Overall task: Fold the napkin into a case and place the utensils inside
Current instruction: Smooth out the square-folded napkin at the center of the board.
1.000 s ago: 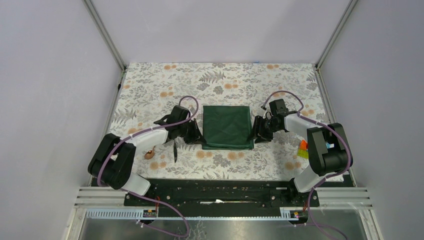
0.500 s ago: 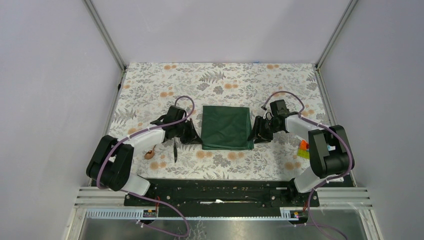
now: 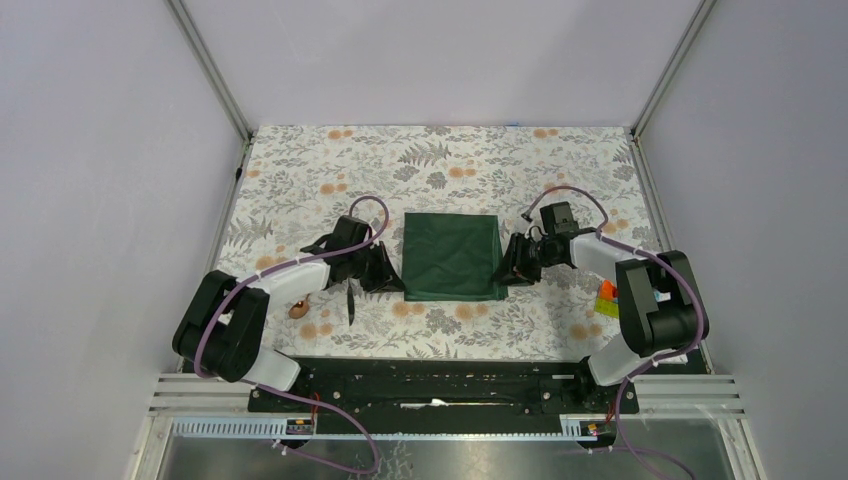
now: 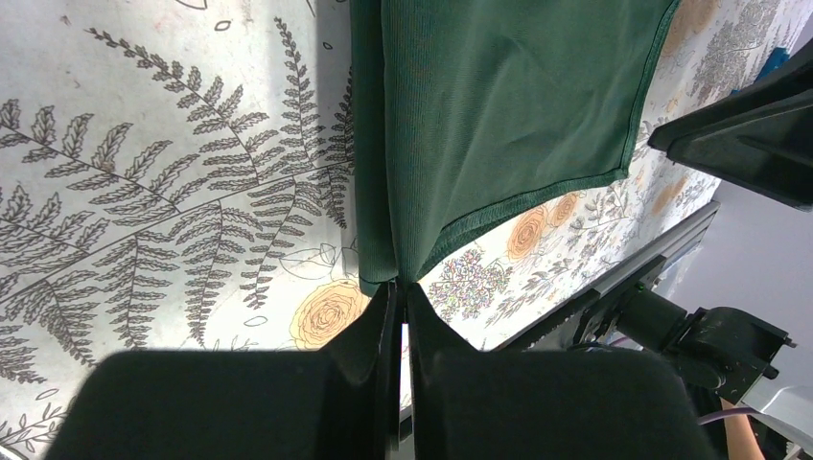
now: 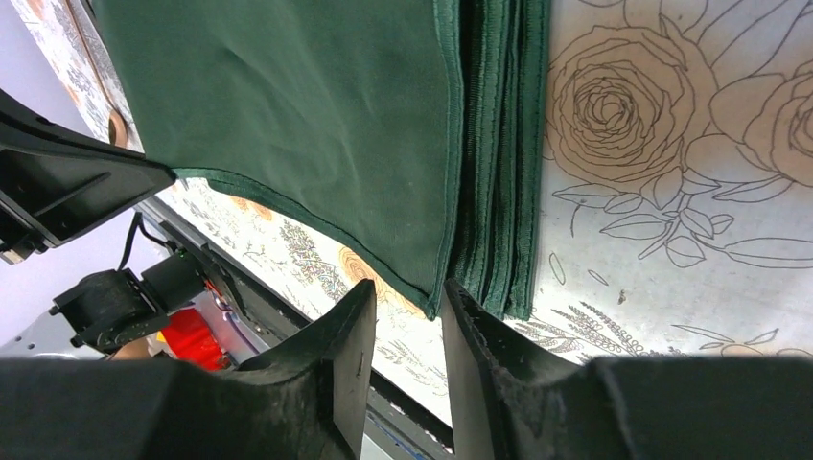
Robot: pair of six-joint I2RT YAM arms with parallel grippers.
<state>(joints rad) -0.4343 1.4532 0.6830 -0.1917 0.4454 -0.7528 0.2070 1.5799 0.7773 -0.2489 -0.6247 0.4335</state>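
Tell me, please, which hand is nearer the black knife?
Left. The left hand is beside the knife; the right hand is across the napkin from it.

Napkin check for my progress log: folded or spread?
Folded. The napkin shows several stacked hemmed layers along its edge in the right wrist view.

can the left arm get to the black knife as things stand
Likely not yet: the left gripper looks shut on the napkin corner. The knife itself lies in the open beside that arm.
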